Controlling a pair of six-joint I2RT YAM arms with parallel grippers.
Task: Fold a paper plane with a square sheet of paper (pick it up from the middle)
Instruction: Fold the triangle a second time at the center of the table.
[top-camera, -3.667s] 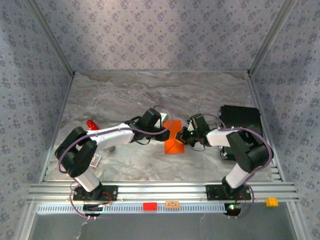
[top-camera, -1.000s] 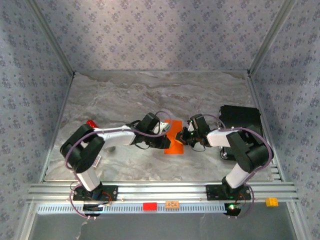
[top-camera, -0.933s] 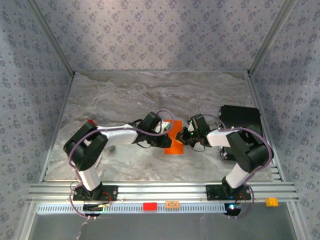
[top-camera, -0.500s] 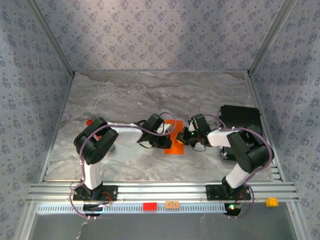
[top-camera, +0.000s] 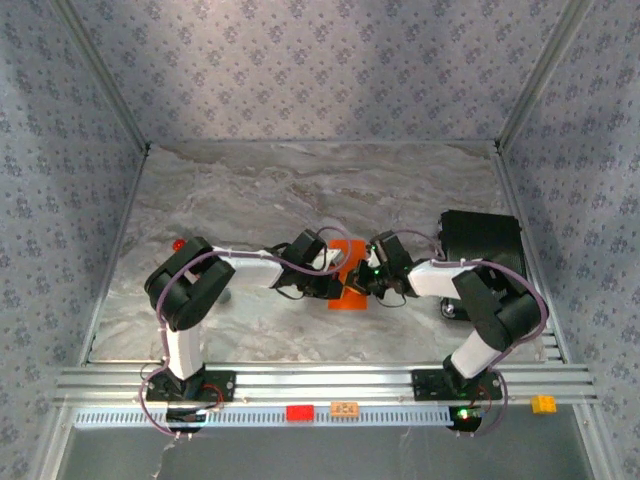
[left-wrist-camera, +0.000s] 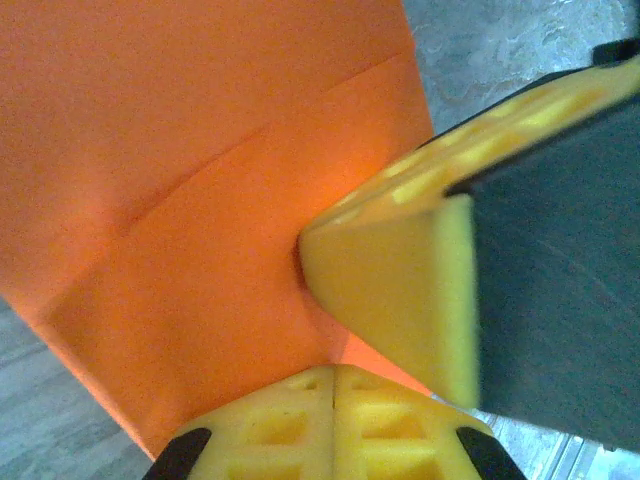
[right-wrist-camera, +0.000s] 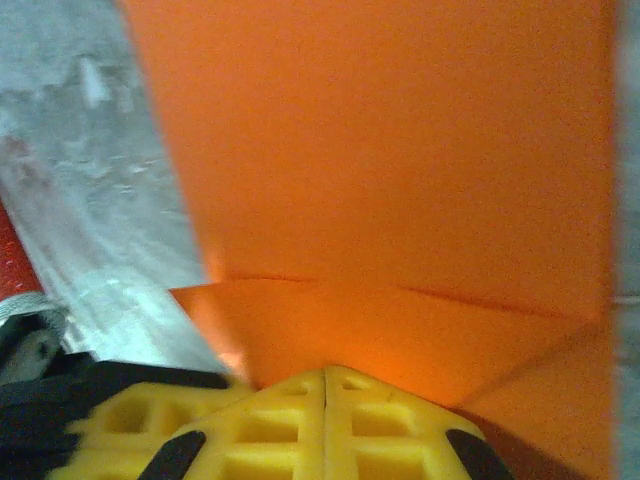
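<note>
The square sheet of paper (top-camera: 347, 297), bright orange and partly folded, lies at mid-table between my two grippers. My left gripper (top-camera: 334, 280) is at its left side, my right gripper (top-camera: 364, 280) at its right, tips almost meeting. In the left wrist view the left gripper (left-wrist-camera: 335, 368) is shut, with the creased paper (left-wrist-camera: 200, 200) coming out from its tip and the right gripper's yellow finger (left-wrist-camera: 400, 290) close by. The right gripper (right-wrist-camera: 325, 370) is shut too, on the paper (right-wrist-camera: 380, 170), which rises in front of it with a fold line. No paper plane shape shows.
A black box (top-camera: 482, 240) stands behind the right arm. A small red object (top-camera: 178, 244) lies at the left, behind the left arm. On the front rail (top-camera: 200, 385) sit a red block (top-camera: 299, 412), an orange block (top-camera: 345, 408) and a yellow one (top-camera: 543, 403).
The left arm has stretched further right and its gripper has closed at the paper's left side. The right gripper has shifted slightly left toward it. The paper looks narrower between them.
</note>
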